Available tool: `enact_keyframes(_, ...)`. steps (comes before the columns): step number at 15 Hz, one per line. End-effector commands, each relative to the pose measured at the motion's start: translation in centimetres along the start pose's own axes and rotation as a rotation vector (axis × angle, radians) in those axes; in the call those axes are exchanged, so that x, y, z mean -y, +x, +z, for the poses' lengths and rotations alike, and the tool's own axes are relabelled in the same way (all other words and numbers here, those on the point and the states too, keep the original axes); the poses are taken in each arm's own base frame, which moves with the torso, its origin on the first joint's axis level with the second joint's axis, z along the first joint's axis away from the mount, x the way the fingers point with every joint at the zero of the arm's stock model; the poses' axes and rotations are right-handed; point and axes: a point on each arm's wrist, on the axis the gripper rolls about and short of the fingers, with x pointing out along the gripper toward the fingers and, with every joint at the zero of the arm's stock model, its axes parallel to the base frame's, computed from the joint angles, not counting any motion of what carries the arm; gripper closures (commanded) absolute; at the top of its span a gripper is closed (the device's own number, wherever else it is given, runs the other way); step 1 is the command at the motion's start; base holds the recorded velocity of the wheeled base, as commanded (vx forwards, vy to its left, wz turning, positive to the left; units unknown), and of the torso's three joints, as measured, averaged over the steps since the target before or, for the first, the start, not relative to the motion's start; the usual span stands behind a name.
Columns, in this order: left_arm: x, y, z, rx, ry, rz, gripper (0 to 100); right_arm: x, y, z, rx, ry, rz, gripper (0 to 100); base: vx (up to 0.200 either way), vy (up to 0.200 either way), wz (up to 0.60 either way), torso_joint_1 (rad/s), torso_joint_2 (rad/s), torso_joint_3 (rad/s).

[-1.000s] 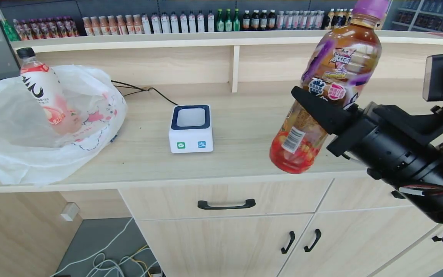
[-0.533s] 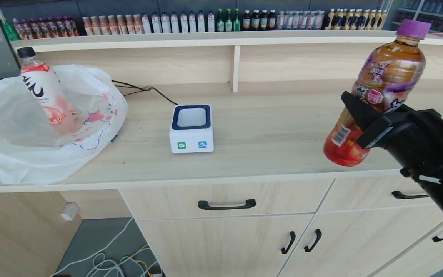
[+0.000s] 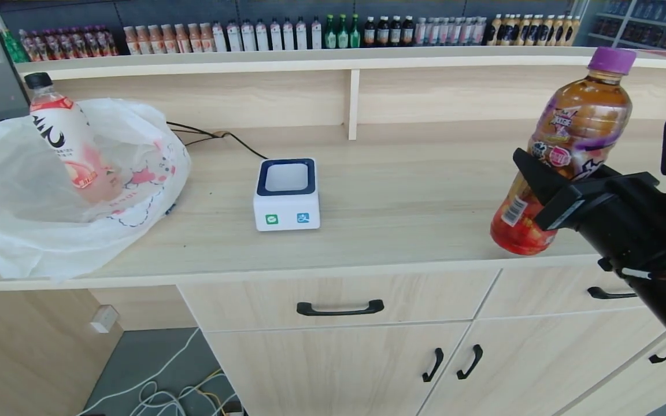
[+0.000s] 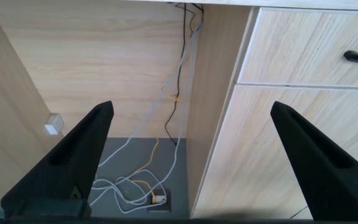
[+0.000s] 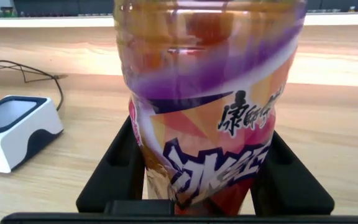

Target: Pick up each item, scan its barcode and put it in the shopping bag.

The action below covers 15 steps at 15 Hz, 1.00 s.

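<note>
Purple-capped bottle (image 3: 581, 115) tilts over the counter (image 3: 396, 190), pinched in the jaws of the right gripper (image 3: 541, 185); the left gripper (image 4: 191, 109) hangs, jaws spread, before the cabinet (image 4: 291, 50).

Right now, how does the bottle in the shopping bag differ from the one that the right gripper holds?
The black-capped bottle holds a pale pink drink; the purple-capped bottle holds an amber one. The black-capped bottle leans inside the shopping bag at the left end of the counter; the purple-capped bottle is clamped in the right gripper at its right end. Both are labelled plastic bottles, tilted, caps on.
</note>
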Motion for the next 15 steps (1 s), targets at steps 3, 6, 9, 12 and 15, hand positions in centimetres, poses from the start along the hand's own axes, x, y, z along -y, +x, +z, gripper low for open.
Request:
enact_keyframes(3, 0.0, 0.0, 0.0, -0.001, -0.002, 0.000, 0, 0.0, 0.0, -0.2, -0.005, -0.002, 0.001, 100, 0.000, 0.200, 0.00, 0.004, 0.00, 0.004)
enact_keyframes(6, 0.0, 0.0, 0.0, -0.001, -0.004, 0.000, 0, 0.1, -0.5, -0.1, -0.006, 0.001, 0.001, 100, 0.000, 0.200, 0.00, -0.002, 0.00, 0.002)
enact_keyframes(9, 0.0, 0.0, 0.0, 0.001, -0.004, 0.000, 0, 0.1, -0.6, 0.0, -0.006, 0.003, 0.001, 100, 0.000, 0.200, 0.00, 0.002, 0.01, 0.004)
enact_keyframes(12, 0.0, 0.0, 0.0, 0.001, -0.008, 0.000, 0, 0.2, -0.8, 0.3, 0.006, 0.006, -0.003, 100, 0.000, 0.200, 0.00, 0.001, 0.00, 0.001)
enact_keyframes(15, 0.0, 0.0, 0.0, 0.001, -0.021, 0.000, 0, 0.4, -1.0, 1.3, 0.029, 0.008, -0.015, 100, 0.000, 0.200, 0.00, 0.005, 0.01, -0.001)
